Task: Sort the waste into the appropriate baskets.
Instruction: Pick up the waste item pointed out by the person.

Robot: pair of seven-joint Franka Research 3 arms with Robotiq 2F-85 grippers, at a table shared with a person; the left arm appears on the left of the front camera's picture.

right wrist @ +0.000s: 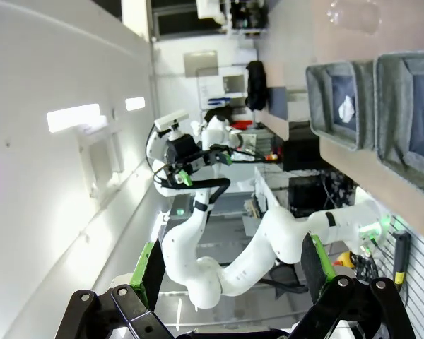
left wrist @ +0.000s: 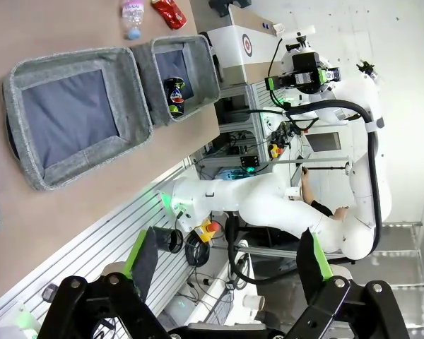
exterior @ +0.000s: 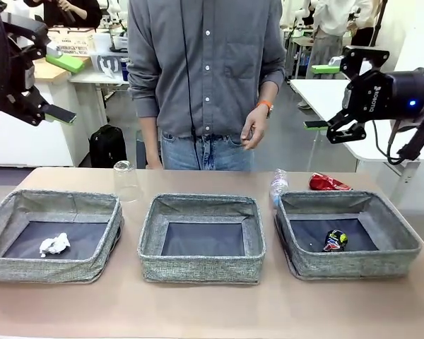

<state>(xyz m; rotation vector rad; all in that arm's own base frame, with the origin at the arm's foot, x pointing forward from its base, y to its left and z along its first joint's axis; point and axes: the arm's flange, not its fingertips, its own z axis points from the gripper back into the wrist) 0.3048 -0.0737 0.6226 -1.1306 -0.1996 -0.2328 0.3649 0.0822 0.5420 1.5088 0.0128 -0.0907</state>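
**Both pincers raised, jaws spread wide**

Left gripper and right gripper hang high at the table's ends. Tissue lies in left basket, dark can in right basket. Cup, bottle and red can rest behind the baskets.

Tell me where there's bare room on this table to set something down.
Bare: the table strip along its near edge, and the far edge behind the middle basket, between plastic cup and water bottle. Crowded: behind the right basket, with the bottle and crushed red can.
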